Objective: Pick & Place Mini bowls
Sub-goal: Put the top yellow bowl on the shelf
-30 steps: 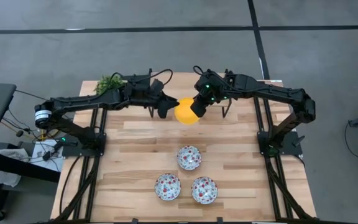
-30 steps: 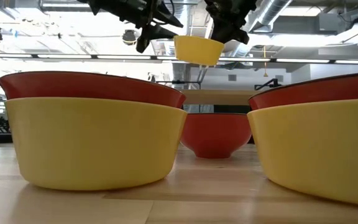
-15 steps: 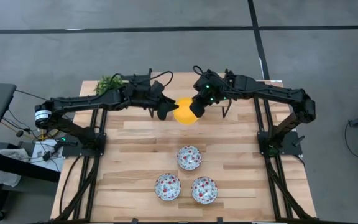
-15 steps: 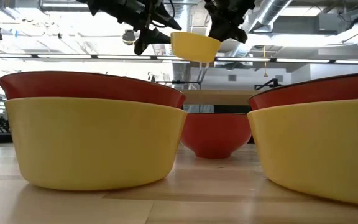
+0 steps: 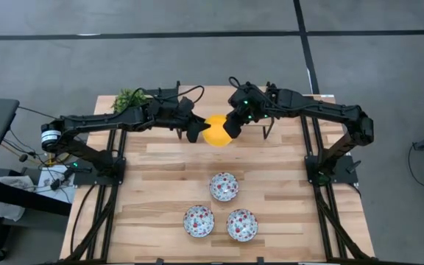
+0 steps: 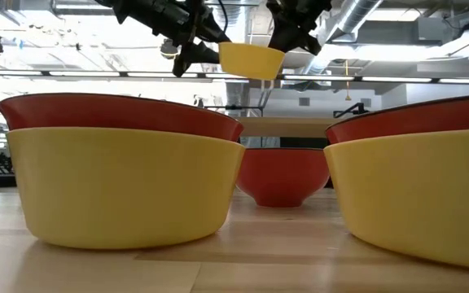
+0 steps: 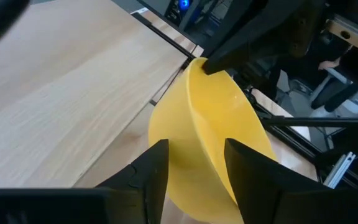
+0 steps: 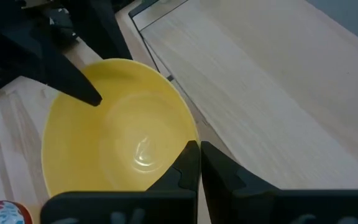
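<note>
Small plain yellow round bowl (image 5: 217,131): right gripper (image 5: 231,129) pinches rim; left gripper (image 5: 195,131) spread astride opposite rim. Advice: left clamps firmly before right lets go.

near edge: three patterned bowls (image 5: 224,207) clustered | far-left corner: plant (image 5: 129,98) | elsewhere bare
</note>
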Tool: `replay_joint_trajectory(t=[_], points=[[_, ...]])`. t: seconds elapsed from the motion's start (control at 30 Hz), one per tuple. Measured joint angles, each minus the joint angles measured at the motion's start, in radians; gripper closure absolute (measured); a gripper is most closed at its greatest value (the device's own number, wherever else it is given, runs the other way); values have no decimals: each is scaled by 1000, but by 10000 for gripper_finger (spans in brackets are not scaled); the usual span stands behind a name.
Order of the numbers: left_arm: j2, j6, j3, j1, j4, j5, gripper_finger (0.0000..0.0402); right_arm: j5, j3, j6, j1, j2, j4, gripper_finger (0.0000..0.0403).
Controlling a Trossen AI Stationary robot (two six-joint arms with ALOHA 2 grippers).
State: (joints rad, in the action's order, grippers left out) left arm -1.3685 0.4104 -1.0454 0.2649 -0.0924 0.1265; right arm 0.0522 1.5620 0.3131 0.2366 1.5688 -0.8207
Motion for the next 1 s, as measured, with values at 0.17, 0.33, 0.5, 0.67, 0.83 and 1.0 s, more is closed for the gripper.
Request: replay_joint_trajectory(t=[0.17, 0.33, 0.5, 0.67, 0.83, 1.0], points=[[0, -18, 0, 1, 1, -3, 289, -1, 0, -6, -6, 0, 0, 403], [0, -19, 0, 2, -2, -9, 332, -5, 0, -6, -8, 0, 0, 403], [0, -20, 1, 2, -5, -18, 374, -8, 0, -6, -8, 0, 2, 403], [0, -39, 2, 2, -12, -19, 390, -23, 0, -6, -8, -2, 8, 403], [0, -40, 2, 2, -11, -29, 392, -25, 0, -5, -8, -2, 20, 403], [0, -41, 2, 7, -7, -26, 392, -27, 0, -19, -8, -2, 25, 386]])
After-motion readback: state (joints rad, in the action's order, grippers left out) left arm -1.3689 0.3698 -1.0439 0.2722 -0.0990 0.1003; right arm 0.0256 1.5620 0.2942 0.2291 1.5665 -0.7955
